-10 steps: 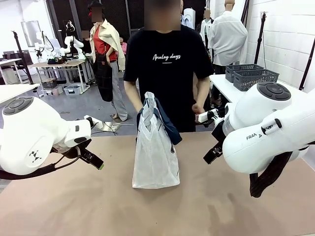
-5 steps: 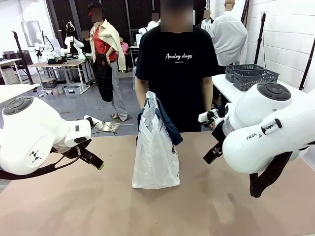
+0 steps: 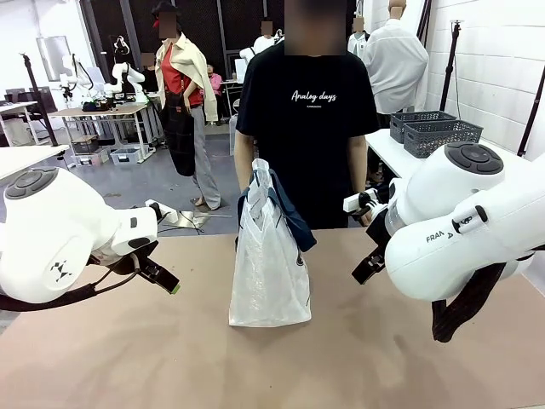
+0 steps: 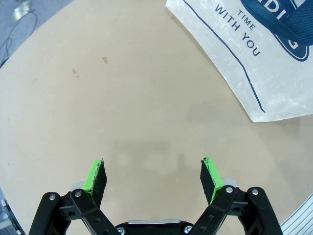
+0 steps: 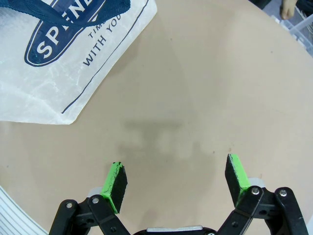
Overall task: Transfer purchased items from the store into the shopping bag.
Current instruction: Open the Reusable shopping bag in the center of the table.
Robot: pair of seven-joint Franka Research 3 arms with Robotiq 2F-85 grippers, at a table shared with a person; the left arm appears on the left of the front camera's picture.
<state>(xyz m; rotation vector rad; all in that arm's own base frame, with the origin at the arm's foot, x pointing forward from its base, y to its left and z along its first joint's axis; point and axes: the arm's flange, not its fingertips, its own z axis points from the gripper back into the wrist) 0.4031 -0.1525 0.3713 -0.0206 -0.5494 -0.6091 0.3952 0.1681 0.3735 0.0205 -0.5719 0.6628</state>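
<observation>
Our left gripper is hanging over bare table with its green pads spread wide and nothing between them; in the front view it is sitting at the middle left of the frame, well apart from the shopping bag. Our right gripper is also standing fully spread and empty above the tan surface, at the middle right of the front view and likewise apart from the bag. We are seeing the bag standing upright at the centre of the front view, on the table's far half, with its navy handles drooping over its upper right side. In the left wrist view the bag's bottom corner is filling the upper right of the frame, showing navy lettering; in the right wrist view it is lying in the upper left, showing its navy oval logo. A person in a black T-shirt is standing at the upper centre, directly behind the bag, and we cannot tell whether either hand is touching it. We cannot make out what is lying inside the bag.
</observation>
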